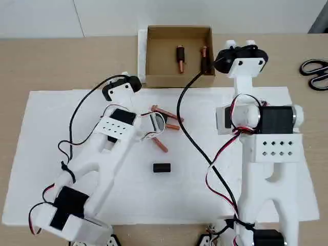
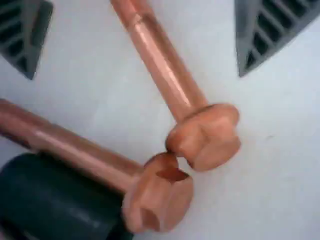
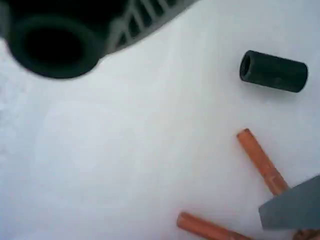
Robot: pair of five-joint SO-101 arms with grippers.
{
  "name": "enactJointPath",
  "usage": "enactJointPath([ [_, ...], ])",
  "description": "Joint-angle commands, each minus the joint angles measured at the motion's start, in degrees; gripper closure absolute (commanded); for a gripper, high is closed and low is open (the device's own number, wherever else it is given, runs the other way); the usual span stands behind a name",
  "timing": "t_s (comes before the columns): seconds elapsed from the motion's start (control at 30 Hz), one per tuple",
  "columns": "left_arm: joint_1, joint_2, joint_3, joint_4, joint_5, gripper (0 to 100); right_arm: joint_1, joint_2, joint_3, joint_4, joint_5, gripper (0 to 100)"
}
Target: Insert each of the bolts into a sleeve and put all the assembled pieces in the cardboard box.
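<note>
Up at the far edge of the white sheet point(image 1: 51, 154) sits the cardboard box point(image 1: 178, 80) w/ 2 assembled pieces inside, each a copper bolt in a black sleeve: mid-box piece point(image 1: 180, 59) and right-wall piece point(image 1: 204, 57), lying roughly parallel.

Near the sheet's centre are 3 loose bolts: top bolt point(image 1: 165, 112), middle bolt point(image 1: 173, 126), partly under the left gripper point(image 1: 159, 123), and lower bolt point(image 1: 161, 144). 1 loose sleeve point(image 1: 161, 167) lies apart from them, nearer the arm bases.

Left gripper hangs right over the bolt cluster, fingers spread wide. In its wrist view the 2 grey fingertips point(image 2: 270, 35) stand well apart w/ a bolt shaft running between them, not gripped. 2 bolt heads point(image 2: 205, 135) there lie just about touching. Another loose sleeve sits against the second shaft.

Right gripper point(image 3: 95, 22) is pinching 1 held sleeve point(image 3: 50, 45), seen end-on, up off the sheet against a ribbed grey finger. Farther off in that view are 1 loose sleeve, 2 bolt shafts and a grey tip of the left gripper.

Sleeve count: 2 in box, 2 loose, 1 held, so 5.

1 pair of scissors point(image 1: 315, 72) lies on the bare table point(image 1: 51, 61), right side.
</note>
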Motion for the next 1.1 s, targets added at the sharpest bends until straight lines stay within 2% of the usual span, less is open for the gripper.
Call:
enactJointPath([
  [0.0,-0.2,1.9,-0.1,-1.8,0.3,78,0.4,-2.0,-0.2,-1.4,-0.6,99.5],
  [0.2,0.1,6.9,-2.9,-2.8,0.3,89,0.4,-2.0,-0.1,-1.4,-0.6,99.5],
  [0.53,0.1,8.7,-3.6,-2.9,0.2,90,0.4,-2.0,-0.1,-1.4,-0.6,99.5],
  [0.67,0.1,8.5,-3.6,-2.9,0.2,99,0.4,-2.0,-0.1,-1.4,-0.6,99.5],
  [0.87,-0.3,8.4,-4.0,-2.6,0.1,99,0.4,-2.5,-1.0,-1.9,-0.6,99.5],
  [1.07,-1.7,8.4,-12.6,8.0,0.1,99,0.5,-2.5,-11.8,0.7,-4.8,99.5],
])
